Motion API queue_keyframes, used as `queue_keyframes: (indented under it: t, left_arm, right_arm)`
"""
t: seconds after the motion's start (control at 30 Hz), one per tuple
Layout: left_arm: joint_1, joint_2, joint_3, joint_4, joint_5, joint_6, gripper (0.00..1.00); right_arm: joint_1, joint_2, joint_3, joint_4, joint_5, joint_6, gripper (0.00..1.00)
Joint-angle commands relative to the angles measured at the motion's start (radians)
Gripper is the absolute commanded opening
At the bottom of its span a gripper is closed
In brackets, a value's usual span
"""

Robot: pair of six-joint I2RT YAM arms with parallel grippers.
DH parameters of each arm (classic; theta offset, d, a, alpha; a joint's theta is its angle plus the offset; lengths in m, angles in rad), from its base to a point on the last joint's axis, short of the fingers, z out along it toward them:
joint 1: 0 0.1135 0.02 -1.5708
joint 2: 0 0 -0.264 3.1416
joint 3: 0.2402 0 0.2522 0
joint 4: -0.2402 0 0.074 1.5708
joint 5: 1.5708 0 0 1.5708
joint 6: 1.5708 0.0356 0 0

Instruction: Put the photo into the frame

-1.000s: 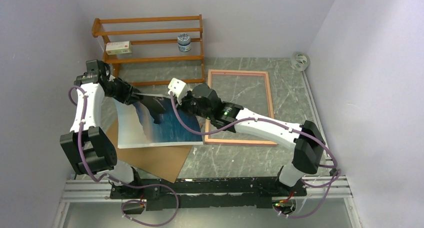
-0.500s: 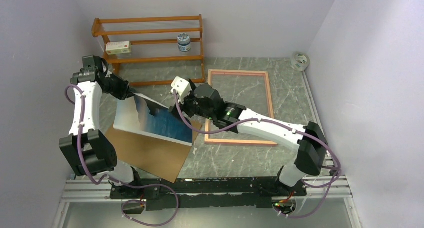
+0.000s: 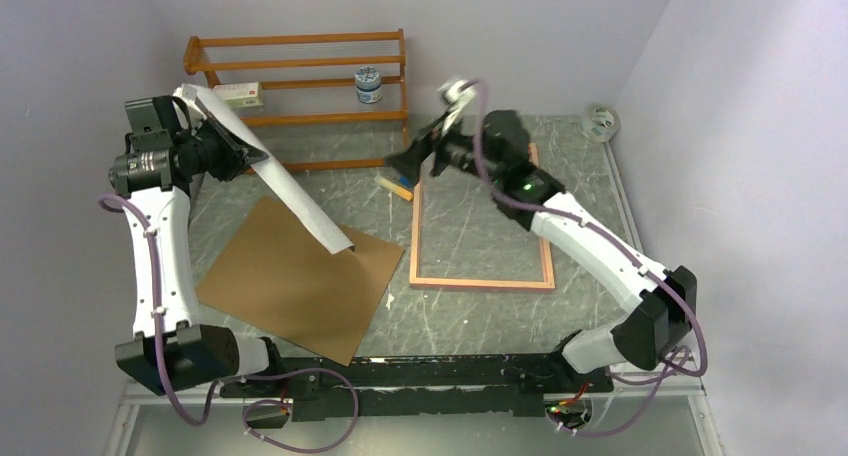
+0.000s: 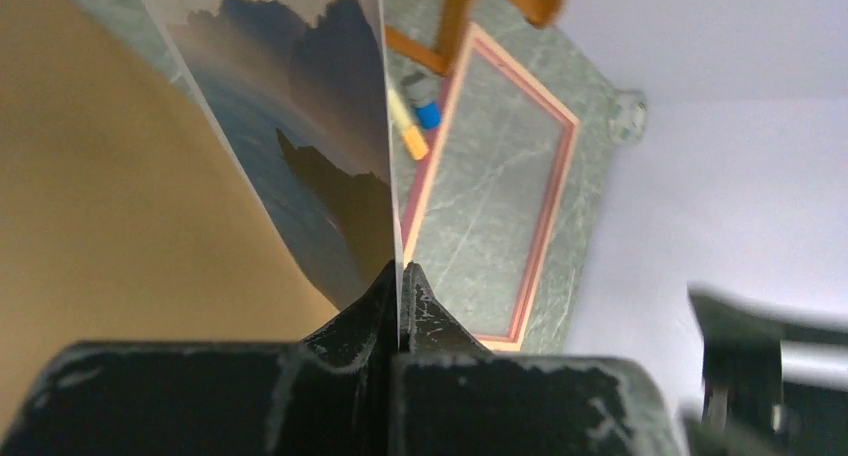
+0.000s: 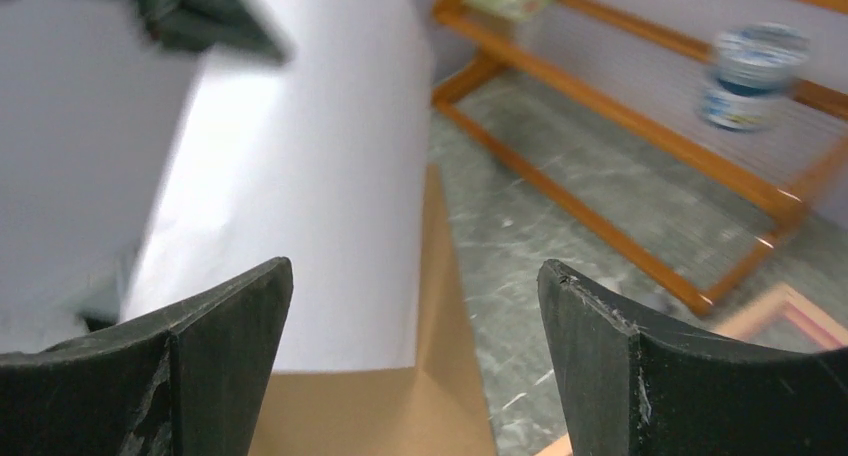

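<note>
Marble table (image 3: 470, 321) | left gripper (image 4: 401, 276) pinches photo (image 3: 290, 191) by its edge at 10 o'clock, held aloft, likely for transfer; right gripper (image 5: 415, 286) spread, empty, near frame (image 3: 480, 282) at 3 o'clock

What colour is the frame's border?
Pink. The frame shows it best in the top view.

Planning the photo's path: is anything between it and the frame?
Two small sticks, one orange and one blue, lie beside the left rail of the frame, between it and the photo; the right gripper hovers near that spot.
</note>
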Motion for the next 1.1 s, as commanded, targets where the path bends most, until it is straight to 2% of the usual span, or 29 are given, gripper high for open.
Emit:
queue_keyframes:
  t: [0.0,0.13,0.23,0.47,0.57,0.7,0.83,0.93,1.07]
  left_arm:
    - [-0.021,-0.112,0.012,0.122,0.235,0.137,0.03]
    - [-0.029,-0.206,-0.012,0.145,0.35,0.209,0.03]
    - [-0.042,-0.229,0.011,0.166,0.458,0.235,0.03]
    - [-0.119,-0.223,0.026,0.502,0.705,0.089,0.02]
    - [-0.162,-0.156,0.092,0.496,0.71,0.105,0.02]
    - [-0.333,-0.059,0.115,0.574,0.679,0.073,0.03]
    - [-0.521,0.107,0.22,0.533,0.639,0.095,0.03]
    - [-0.615,0.219,0.299,0.527,0.618,0.082,0.02]
    - [-0.696,0.337,0.34,0.678,0.655,-0.033,0.03]
  right_arm:
    - [-0.214,-0.026,-0.067,0.195,-0.086,0.374,0.94]
    - [-0.308,-0.031,-0.089,0.151,0.011,0.462,0.92]
    - [-0.334,-0.032,-0.08,0.068,0.159,0.471,0.91]
    - [-0.402,-0.049,-0.098,-0.092,0.383,0.526,0.9]
    - [-0.441,-0.062,-0.102,-0.174,0.473,0.547,0.89]
    - [-0.502,-0.08,-0.11,-0.304,0.581,0.598,0.87]
    - [-0.582,-0.128,-0.17,-0.335,0.569,0.632,0.85]
    - [-0.625,-0.181,-0.228,-0.348,0.587,0.635,0.85]
    - [-0.669,-0.251,-0.287,-0.371,0.623,0.629,0.85]
